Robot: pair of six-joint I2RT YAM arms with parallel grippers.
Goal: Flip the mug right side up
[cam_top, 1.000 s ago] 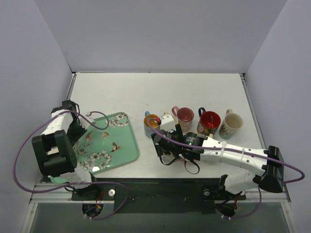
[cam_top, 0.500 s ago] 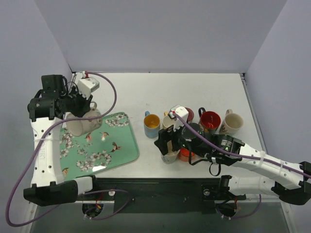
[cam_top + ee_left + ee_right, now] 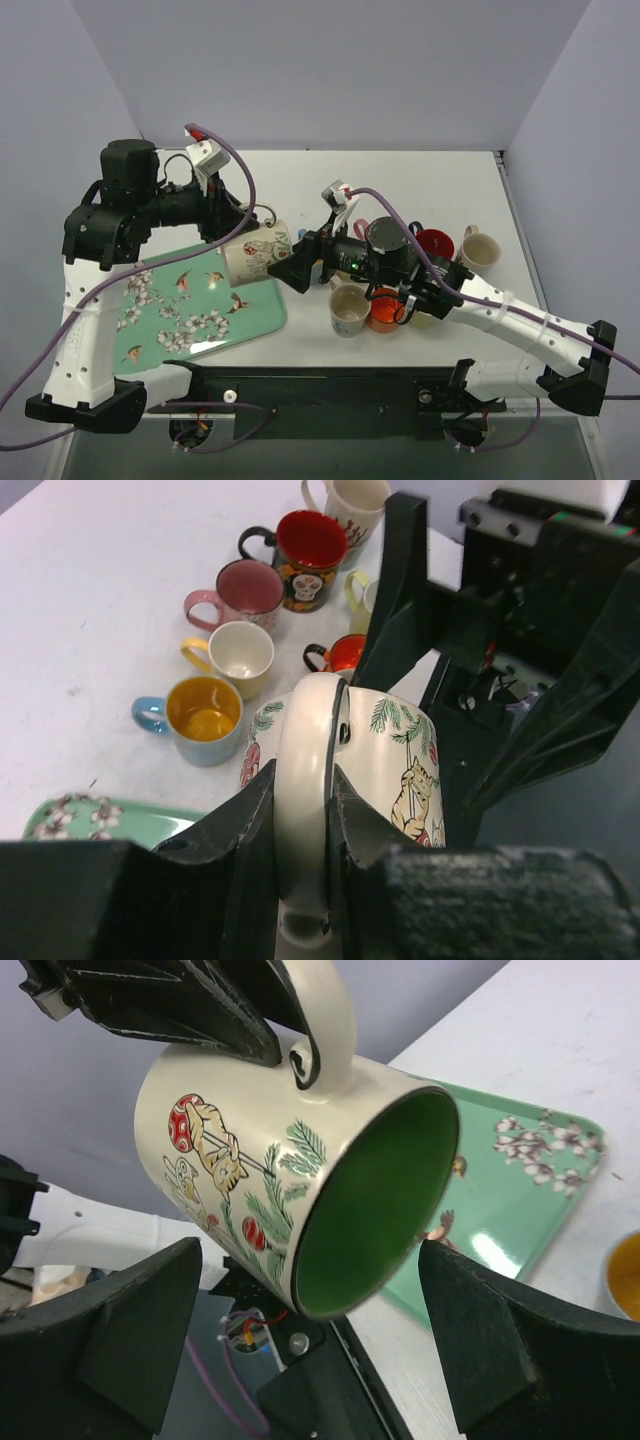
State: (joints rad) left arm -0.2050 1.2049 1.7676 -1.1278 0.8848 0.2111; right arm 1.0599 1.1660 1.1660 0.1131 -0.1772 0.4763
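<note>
Two grippers meet at the cat-printed mug (image 3: 258, 252), which hangs on its side in the air over the tray (image 3: 150, 335). The left gripper (image 3: 303, 810) has its jaws clenched on the handle. The right gripper (image 3: 293, 268) faces the green mouth, jaws spread wide and clear of it.

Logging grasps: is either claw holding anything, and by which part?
The left claw pinches the mug by its handle; the right claw stands open at its mouth.
</note>
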